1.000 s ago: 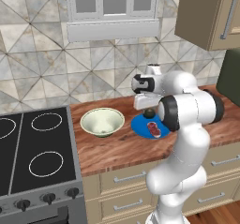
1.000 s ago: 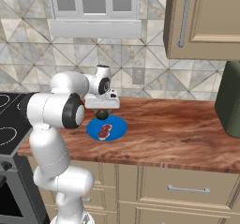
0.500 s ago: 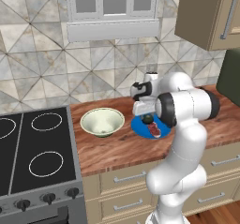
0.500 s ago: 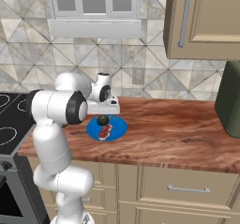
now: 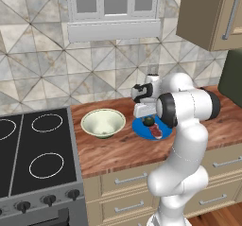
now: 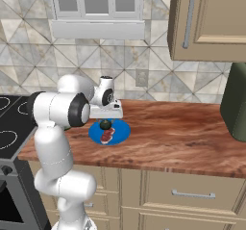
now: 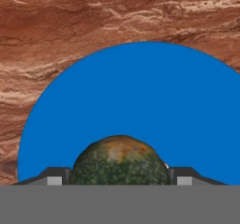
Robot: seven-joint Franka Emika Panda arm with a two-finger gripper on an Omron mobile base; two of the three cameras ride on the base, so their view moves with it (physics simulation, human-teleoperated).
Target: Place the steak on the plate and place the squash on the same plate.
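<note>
Over the blue plate the gripper pinches the squash between its fingers, just above the steak lying there. Second placement is under way; next it needs to lower slightly and spread the fingers beside the meat.

Reddish wood-grain counter, smooth matt blue plate, mottled rough-skinned squash

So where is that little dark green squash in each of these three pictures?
Left base view: the squash sits just under the gripper, right of the pale bowl.
Right base view: the squash is left of centre, below the gripper, above the steak.
Hand view: the squash is at bottom centre, between the finger tips.
Shared landmark: the blue plate beneath it.
</note>
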